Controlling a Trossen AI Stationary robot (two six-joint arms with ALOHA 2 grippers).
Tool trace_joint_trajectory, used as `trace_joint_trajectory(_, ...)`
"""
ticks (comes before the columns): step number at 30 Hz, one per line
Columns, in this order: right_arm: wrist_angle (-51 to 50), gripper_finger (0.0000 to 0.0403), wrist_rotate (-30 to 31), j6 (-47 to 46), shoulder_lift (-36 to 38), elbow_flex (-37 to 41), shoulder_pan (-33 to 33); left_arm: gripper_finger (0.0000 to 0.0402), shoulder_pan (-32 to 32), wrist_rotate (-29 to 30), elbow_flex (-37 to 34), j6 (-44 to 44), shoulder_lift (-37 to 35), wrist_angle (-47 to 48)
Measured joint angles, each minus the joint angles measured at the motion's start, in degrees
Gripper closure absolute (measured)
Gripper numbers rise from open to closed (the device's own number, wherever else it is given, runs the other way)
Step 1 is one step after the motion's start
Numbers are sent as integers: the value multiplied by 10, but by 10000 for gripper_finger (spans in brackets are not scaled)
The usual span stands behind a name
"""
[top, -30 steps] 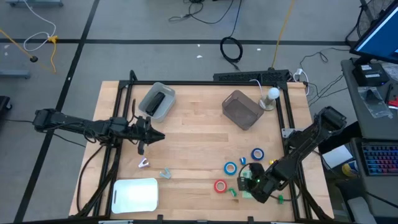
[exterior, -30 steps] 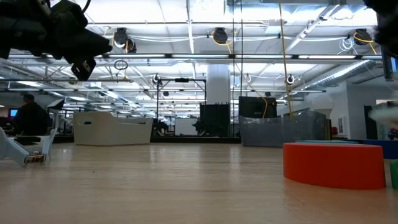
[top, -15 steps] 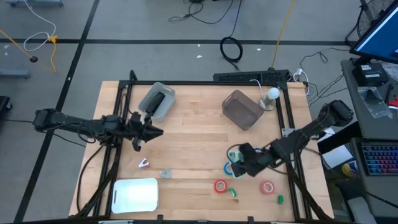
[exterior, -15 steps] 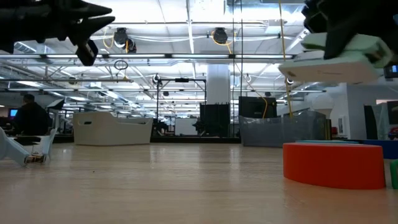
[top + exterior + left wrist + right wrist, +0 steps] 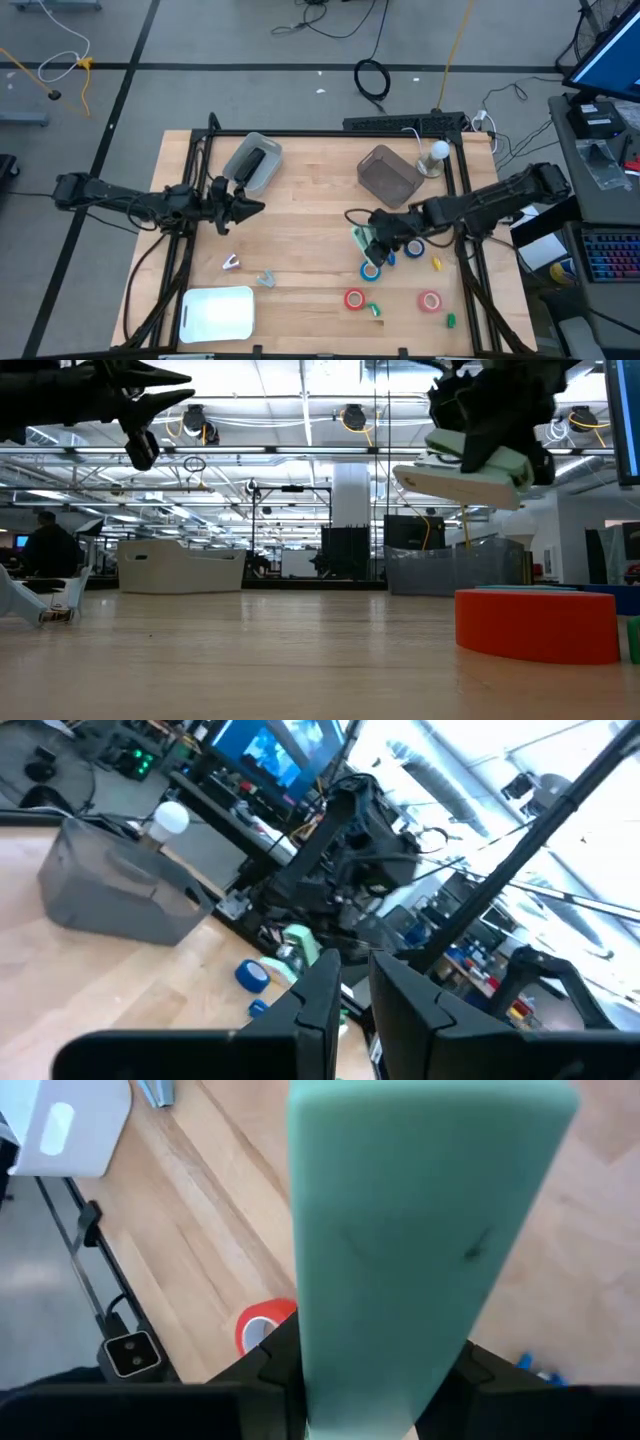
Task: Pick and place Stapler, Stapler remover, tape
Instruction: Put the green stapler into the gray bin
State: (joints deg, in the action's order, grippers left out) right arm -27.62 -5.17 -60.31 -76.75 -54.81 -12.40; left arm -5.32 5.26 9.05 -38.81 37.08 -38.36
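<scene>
The pale green stapler (image 5: 363, 240) is being held clamped in the right gripper (image 5: 376, 240) above mid-worktop (image 5: 310, 230), left of the tape rolls (image 5: 371, 270). A firm grip is holding it securely. The left gripper (image 5: 250, 209), nearly closed and empty, is hovering left.

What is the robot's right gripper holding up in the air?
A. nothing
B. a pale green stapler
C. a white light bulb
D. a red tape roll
B: the right gripper is clamped on the pale green stapler, lifted clear above the wooden table.
</scene>
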Motion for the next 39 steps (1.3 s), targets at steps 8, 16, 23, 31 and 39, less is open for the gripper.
trace_joint_trajectory(8,25,291,-41,90,0,0,55,344,-4,-29,130,141,128,34)
trace_joint_trajectory(16,18,291,-41,158,0,-1,61,344,27,-69,292,186,268,175)
trace_joint_trajectory(23,-34,291,-24,223,0,-1,61,341,58,-135,387,222,372,213)
trace_joint_trajectory(31,-43,291,-23,306,0,-1,61,268,80,-198,466,222,469,254)
trace_joint_trajectory(39,-178,291,-9,415,-19,-63,60,201,87,-233,509,230,533,253)
